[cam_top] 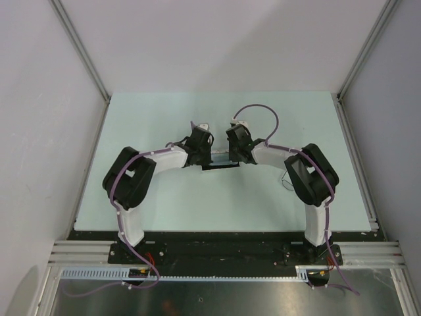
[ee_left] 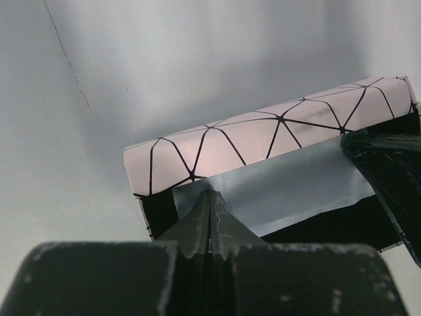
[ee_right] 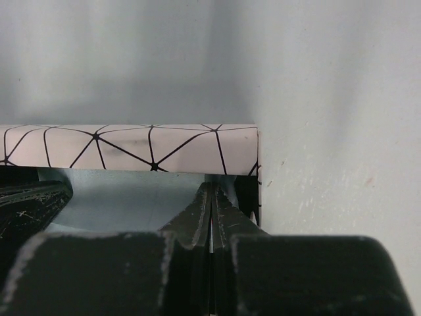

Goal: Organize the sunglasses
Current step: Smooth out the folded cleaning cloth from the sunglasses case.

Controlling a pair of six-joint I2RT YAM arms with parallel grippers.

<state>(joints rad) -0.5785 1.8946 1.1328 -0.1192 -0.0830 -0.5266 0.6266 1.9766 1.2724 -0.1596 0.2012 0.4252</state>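
Centrally on table (cam_top: 164,118), pink geometric sunglasses case (ee_left: 263,131) lay w/ grey cloth (ee_left: 283,184) across its black inside; L gripper (ee_left: 210,199) & R gripper (ee_right: 210,192) were both pinched shut on cloth's opposite ends.

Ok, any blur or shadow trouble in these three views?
Top external: sharp and evenly lit, though the case is mostly covered. Left wrist: case crisp, soft shadow behind it; left gripper blurred. Right wrist: likewise, right gripper out of focus.

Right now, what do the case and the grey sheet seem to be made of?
The case: likely faux leather over stiff panels, matte pink with black crease lines. The sheet: probably thin cloth, matte grey, lying flat; could be paper.
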